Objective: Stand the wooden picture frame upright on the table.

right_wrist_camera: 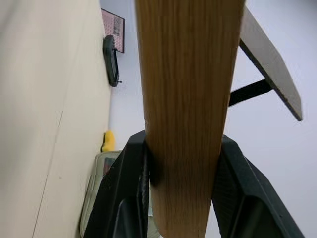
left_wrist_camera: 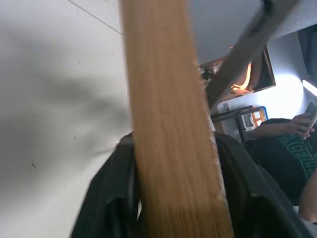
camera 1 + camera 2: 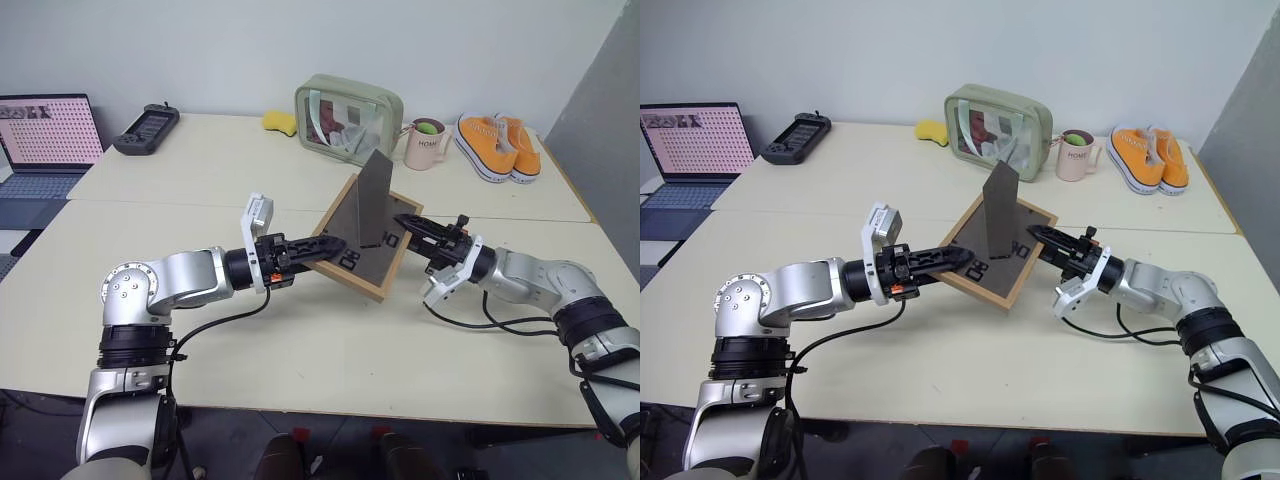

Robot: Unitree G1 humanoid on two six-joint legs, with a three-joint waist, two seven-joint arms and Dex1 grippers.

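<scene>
The wooden picture frame [image 3: 365, 245] hangs tilted over the middle of the table [image 3: 300, 350], dark grey back facing up. Its triangular prop [image 3: 375, 195] sticks upward. My left gripper [image 3: 325, 250] reaches in level from the left and is opening around the frame's left edge; the light wood rail [image 2: 168, 124] runs between its two black fingers. My right gripper [image 3: 405, 225] comes from the right and is shut on the opposite rail [image 1: 185, 99]. The frame's near corner is held well above the tabletop.
Along the back of the table stand a clear green pouch [image 3: 348, 118], a yellow item [image 3: 280, 122], a pink mug [image 3: 427, 143] and orange shoes [image 3: 500, 145]. At the far left are a game controller [image 3: 146, 128] and an open laptop [image 3: 45, 140]. A seated person [image 2: 287, 144] appears on the near side of the table.
</scene>
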